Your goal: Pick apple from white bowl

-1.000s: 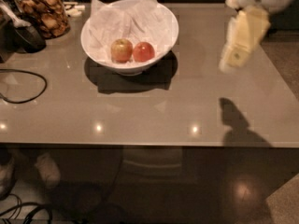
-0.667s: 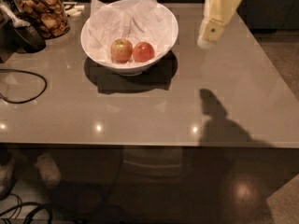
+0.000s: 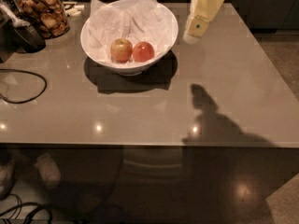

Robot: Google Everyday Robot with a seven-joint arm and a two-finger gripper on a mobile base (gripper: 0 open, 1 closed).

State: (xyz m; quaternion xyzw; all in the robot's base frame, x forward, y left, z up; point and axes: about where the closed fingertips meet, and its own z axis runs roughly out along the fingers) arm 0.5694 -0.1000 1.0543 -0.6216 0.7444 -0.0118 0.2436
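The white bowl (image 3: 164, 26) stands on the grey table at the upper middle, lined with crumpled white paper. Two apples lie side by side in it. The evenly red apple (image 3: 143, 52) is the right one. The paler yellow-and-red apple (image 3: 121, 50) touches it on the left. My gripper (image 3: 195, 31) hangs in the air just right of the bowl's rim, above the table, pointing down and to the left. It holds nothing that I can see.
A jar of brown snacks (image 3: 44, 10) stands at the back left beside a dark device (image 3: 23, 36). A black cable (image 3: 25, 85) loops on the table's left. The table's front edge (image 3: 149, 143) runs across below; the floor lies to the right.
The gripper has moved left from the table's right side to just beside the bowl's right rim. Its shadow on the table moved left with it. The bowl and apples have not moved.
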